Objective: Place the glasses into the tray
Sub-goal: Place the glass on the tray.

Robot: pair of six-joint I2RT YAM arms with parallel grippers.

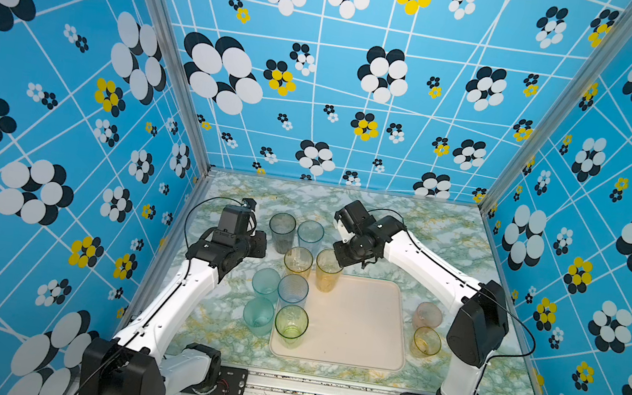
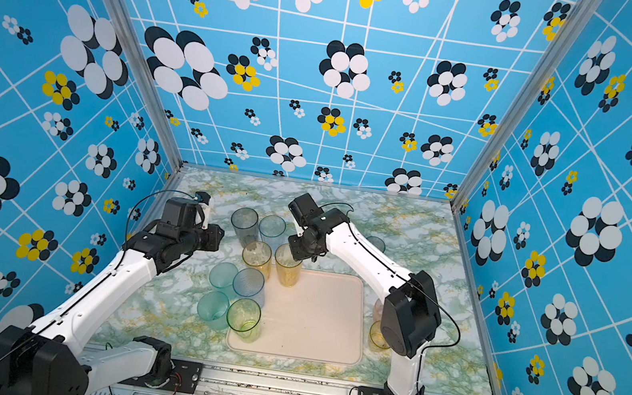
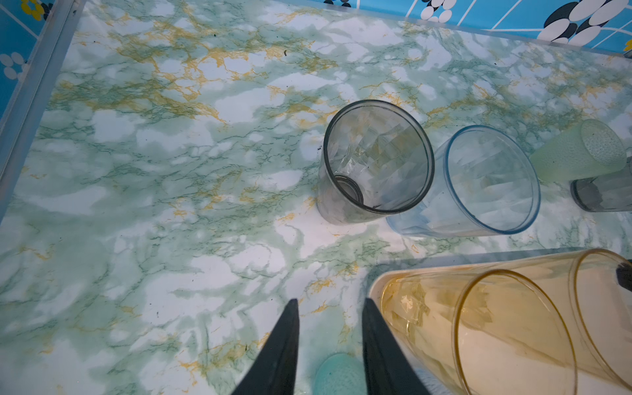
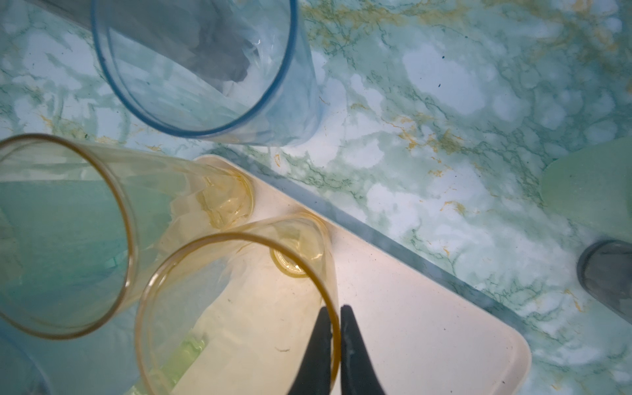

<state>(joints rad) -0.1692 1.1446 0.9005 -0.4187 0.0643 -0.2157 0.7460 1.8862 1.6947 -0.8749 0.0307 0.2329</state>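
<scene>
The right pincer is clenched on the thin rim of a tall, smooth amber tumbler. The tumbler stands upright just inside the far left corner of the flat cream tray. The left pincer hangs released and empty over the marbled desk, left of the tray.

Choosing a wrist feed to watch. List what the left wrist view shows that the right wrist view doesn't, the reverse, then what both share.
Only left wrist: the left fingers, apart and empty above the marble, the smoky grey tall glass whole, and the flowered blue wall.
Only right wrist: the right fingers pinching an amber glass's rim, one inside, one outside, its base over the tray.
Both: the tray's corner, that amber glass, the other amber glass and the blue tall glass.
</scene>
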